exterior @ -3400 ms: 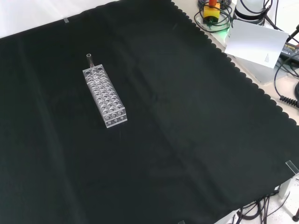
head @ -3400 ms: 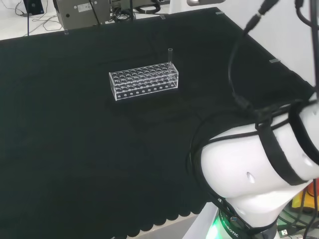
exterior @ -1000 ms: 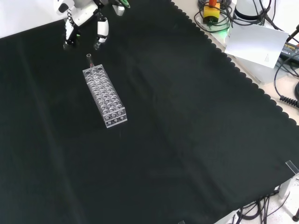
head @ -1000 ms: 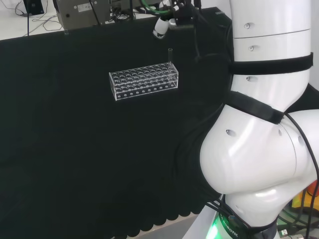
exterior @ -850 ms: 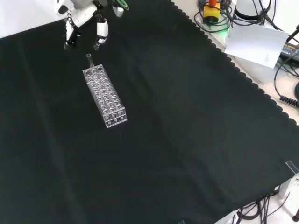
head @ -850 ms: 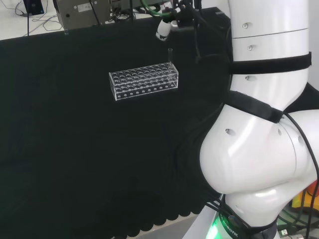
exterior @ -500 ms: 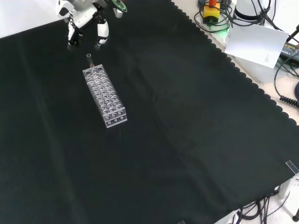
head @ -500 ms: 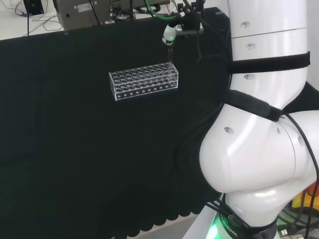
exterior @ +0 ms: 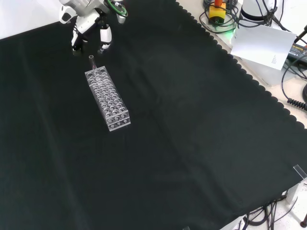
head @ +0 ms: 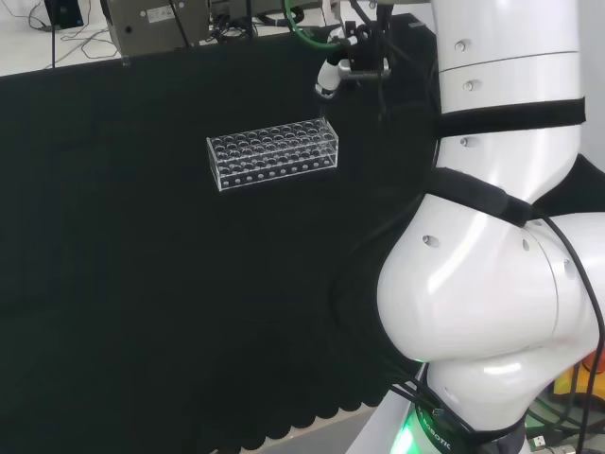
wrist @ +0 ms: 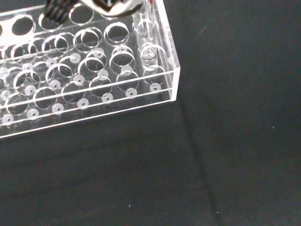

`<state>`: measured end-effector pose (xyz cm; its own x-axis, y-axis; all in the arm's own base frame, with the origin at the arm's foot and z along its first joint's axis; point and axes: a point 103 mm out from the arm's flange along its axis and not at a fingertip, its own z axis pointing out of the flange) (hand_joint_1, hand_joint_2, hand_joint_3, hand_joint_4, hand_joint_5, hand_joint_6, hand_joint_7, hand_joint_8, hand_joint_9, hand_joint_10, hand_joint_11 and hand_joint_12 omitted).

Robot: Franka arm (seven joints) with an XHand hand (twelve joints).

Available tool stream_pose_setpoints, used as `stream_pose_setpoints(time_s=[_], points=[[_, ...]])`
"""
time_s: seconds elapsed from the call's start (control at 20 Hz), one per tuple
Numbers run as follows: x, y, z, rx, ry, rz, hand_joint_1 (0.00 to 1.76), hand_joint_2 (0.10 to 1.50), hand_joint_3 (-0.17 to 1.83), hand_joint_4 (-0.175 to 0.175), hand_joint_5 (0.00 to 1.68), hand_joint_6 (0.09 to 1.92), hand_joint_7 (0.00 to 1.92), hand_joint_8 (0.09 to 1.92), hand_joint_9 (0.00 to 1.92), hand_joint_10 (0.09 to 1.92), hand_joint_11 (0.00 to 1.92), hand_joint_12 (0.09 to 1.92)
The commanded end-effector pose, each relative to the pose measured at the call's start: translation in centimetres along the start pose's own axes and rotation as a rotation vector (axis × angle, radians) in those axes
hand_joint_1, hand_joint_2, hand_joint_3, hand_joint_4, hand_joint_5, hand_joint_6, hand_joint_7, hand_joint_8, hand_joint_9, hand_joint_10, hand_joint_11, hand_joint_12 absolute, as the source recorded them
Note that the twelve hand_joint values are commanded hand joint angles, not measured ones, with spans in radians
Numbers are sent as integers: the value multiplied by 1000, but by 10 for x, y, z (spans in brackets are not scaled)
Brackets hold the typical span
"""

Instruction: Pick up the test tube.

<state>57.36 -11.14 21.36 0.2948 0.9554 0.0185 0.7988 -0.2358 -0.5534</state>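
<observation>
Head view, left to right: black-clothed worktop [head: 142,303]; clear rack [head: 272,154] well back on it, long side across the view; tube [head: 324,109] upright at the rack's right far corner, top mostly hidden behind a fingertip. Hand [head: 352,59] just above and right of that corner, one white-tipped finger [head: 327,78] pointing down over the tube. Further right, big white arm links [head: 492,284].

Front view, left to right: rack [exterior: 107,98] lying lengthwise away from the camera, left of the cloth's middle; tube [exterior: 91,61] upright in the far end, open mouth poking above the rack. Hand [exterior: 88,14] entering from the top, just beyond the tube, two fingers [exterior: 104,36] hanging down apart, spread either side of the tube's line, tips near its mouth but not touching. Released, nothing in it. Off the cloth at upper right, a white card [exterior: 263,44] among cables.

Wrist view: corner of the rack [wrist: 94,75] close below, rows of round holes; tube [wrist: 145,33] in the corner row, seen almost end on; blurred part of the hand [wrist: 89,5] over the rack.
</observation>
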Motion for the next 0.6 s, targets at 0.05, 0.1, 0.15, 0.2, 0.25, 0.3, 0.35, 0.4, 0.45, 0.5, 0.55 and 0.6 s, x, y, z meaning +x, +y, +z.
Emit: stream_pose_setpoints(time_s=[0.05,0.1,0.15,0.2,0.25,0.3,0.35,0.4,0.45,0.5,0.55,0.6], points=[[0,8,4,-11,28,-7,971,705,670,-111,375,689,526,910,539,860,436,1443],[0,9,5,-10,29,-9,976,702,678,-112,376,702,535,907,546,855,442,1440],[1,10,5,-8,27,-10,982,700,683,-113,380,712,544,906,553,852,446,1437],[2,13,6,-4,23,-11,987,697,688,-114,386,722,553,907,560,851,450,1436],[3,17,8,-2,20,-10,993,694,696,-115,391,733,564,904,570,845,456,1432],[2,16,7,-9,19,-8,999,690,701,-116,396,743,576,903,579,842,460,1429],[3,16,8,-10,19,-8,1005,688,706,-116,400,750,586,903,586,840,464,1428],[3,17,8,-8,18,-7,1009,687,709,-117,406,756,596,904,592,839,466,1427],[4,19,9,-3,20,-5,1015,683,716,-117,412,766,609,901,602,834,471,1424],[5,22,11,4,23,-4,1020,680,722,-118,418,775,621,900,612,830,476,1422],[6,26,13,8,24,-5,1025,678,726,-118,422,781,631,900,621,829,479,1421],[8,29,15,7,24,-5,1030,675,733,-119,424,788,644,898,631,823,485,1417]])
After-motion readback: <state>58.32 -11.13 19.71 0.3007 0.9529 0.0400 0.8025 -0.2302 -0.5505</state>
